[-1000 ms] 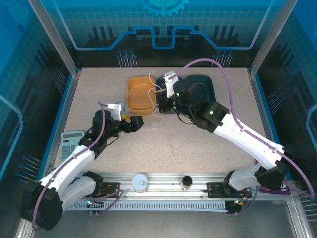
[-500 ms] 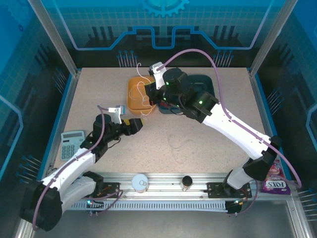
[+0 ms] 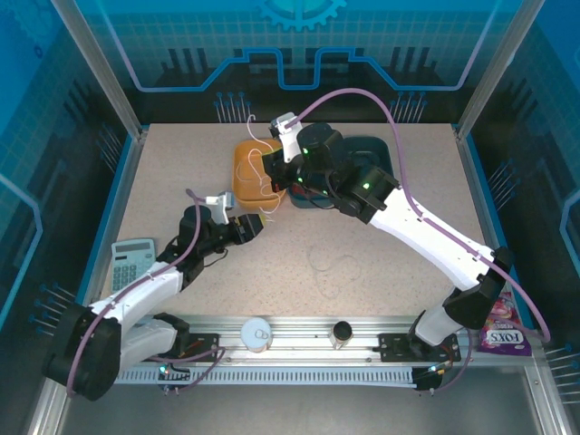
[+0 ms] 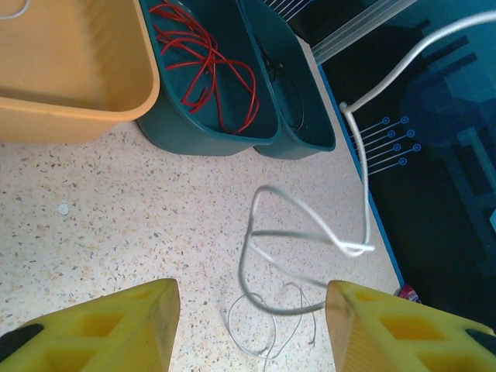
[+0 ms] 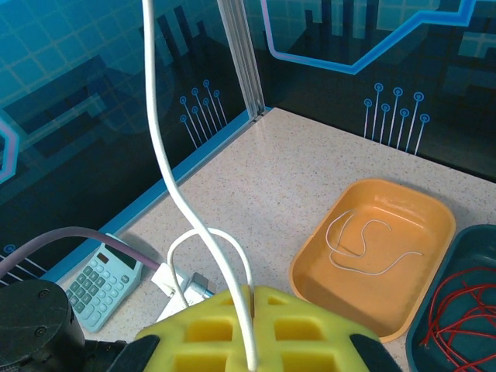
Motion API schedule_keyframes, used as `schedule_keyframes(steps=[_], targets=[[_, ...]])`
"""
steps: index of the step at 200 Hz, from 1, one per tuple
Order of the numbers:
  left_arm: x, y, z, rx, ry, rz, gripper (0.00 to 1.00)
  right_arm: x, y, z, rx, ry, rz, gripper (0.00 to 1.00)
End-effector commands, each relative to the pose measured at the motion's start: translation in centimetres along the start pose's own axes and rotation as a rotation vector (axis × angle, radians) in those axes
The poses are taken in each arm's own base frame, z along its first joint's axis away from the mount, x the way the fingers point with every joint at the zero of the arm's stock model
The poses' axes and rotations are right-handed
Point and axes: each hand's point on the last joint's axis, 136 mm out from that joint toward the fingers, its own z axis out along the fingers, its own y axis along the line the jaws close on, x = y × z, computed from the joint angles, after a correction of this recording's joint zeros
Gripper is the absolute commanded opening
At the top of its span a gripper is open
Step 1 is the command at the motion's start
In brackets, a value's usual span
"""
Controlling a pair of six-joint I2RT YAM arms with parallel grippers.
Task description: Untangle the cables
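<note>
Speckled table [image 3: 390, 272], blue-walled cell. Orange tray [image 5: 403, 298] holds a pale cable [image 5: 372, 272]. Teal tray [image 4: 194, 136] holds the red cable [image 4: 209, 66]. Right gripper [image 5: 249, 298] clamped on white cable [image 5: 153, 116], held up off the table. Left gripper [image 4: 252, 314]: jaws apart, low over table, white loops just ahead.

The top camera sat above and behind the arms, looking down on the whole table [image 3: 381, 272] from afar, the bases [image 3: 435, 331] along the bottom edge. The left wrist camera hung low and close over the table, facing past its fingers [image 4: 101, 325] in the bottom corners toward the tray [image 4: 77, 116] at upper left and the bin [image 4: 201, 139] at top centre. The right wrist camera rode higher, tilted down over its fingers [image 5: 209, 333] at bottom centre. All three shared the tray. The top and right wrist views shared the calculator [image 3: 132, 263].
</note>
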Motion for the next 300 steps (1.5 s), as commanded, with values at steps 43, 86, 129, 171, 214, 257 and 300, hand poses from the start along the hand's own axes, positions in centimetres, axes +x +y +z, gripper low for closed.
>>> schedule_keyframes(steps=[43,86,129,171,214,257,300], targets=[[0.9,-0.4,0.5,0.040,0.021,-0.011,0.56,-2.5,0.0,-0.6,-0.004,-0.060,0.006,0.04],[0.3,-0.6,0.8,0.047,0.001,-0.037,0.57,-2.2,0.2,-0.3,-0.015,-0.053,0.014,0.03],[-0.4,-1.1,1.2,0.092,-0.036,-0.098,0.56,-2.0,0.2,0.0,-0.018,-0.052,0.027,0.04],[-0.8,-1.4,1.9,0.124,-0.045,-0.140,0.50,-1.9,0.2,0.2,-0.020,-0.054,0.029,0.03],[0.8,0.3,2.3,0.068,0.000,-0.165,0.23,-2.6,-0.1,-0.2,0.003,-0.068,-0.006,0.01],[3.3,3.8,0.8,-0.095,0.034,-0.144,0.12,-4.6,-2.1,-1.6,0.104,-0.118,-0.071,0.00],[4.0,5.9,-1.5,-0.184,0.004,-0.128,0.13,-6.2,-4.2,-3.5,0.202,-0.167,-0.103,0.00]])
